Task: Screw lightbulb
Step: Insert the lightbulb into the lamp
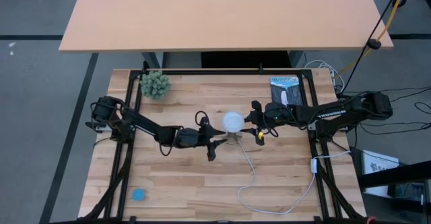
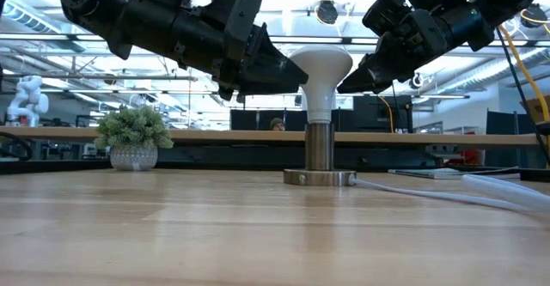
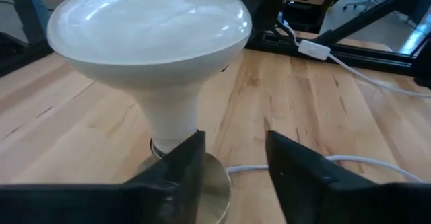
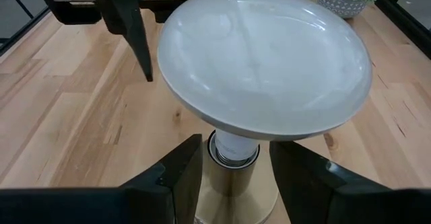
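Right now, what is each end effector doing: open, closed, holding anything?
Left end effector: open, empty, beside the lightbulb seated in its socket.
Right end effector: open, empty, on the lightbulb's other side.

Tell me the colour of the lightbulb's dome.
White, on the lightbulb; the right wrist view shows it best.

Wood table [image 1: 202, 177]: socket [image 2: 320, 176] w/ cord [image 1: 269, 197], plant [image 1: 155, 85], booklet [image 1: 284, 88], blue disc [image 1: 139, 195].
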You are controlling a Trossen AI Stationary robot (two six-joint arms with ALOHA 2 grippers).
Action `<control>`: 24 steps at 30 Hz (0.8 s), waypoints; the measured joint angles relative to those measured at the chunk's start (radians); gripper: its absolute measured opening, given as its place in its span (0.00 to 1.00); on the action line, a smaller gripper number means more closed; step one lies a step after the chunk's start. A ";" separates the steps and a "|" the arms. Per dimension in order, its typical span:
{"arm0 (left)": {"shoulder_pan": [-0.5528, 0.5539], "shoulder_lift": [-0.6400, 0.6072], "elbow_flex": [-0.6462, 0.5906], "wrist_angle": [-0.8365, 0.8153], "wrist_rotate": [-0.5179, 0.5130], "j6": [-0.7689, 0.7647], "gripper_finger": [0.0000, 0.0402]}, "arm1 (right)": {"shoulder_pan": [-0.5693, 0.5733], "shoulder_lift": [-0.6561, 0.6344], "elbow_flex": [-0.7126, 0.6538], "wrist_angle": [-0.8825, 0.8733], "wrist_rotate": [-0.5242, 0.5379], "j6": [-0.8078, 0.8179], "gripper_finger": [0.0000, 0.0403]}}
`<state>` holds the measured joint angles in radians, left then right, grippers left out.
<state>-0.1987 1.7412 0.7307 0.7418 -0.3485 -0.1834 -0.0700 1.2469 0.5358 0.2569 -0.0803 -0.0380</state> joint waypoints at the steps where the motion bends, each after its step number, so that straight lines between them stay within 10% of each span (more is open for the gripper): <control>1: -0.001 0.000 0.000 0.000 0.006 0.000 0.36 | 0.000 0.000 0.000 0.000 0.000 0.000 0.41; 12: 0.001 0.082 0.049 -0.002 0.072 0.027 0.07 | 0.000 0.000 0.000 0.000 0.000 -0.002 0.41; 24: 0.020 0.085 0.053 -0.006 0.067 0.034 0.05 | 0.000 0.000 0.000 -0.034 0.000 -0.001 0.41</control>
<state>-0.1787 1.8263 0.7837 0.7353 -0.2813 -0.1493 -0.0703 1.2469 0.5354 0.2225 -0.0799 -0.0387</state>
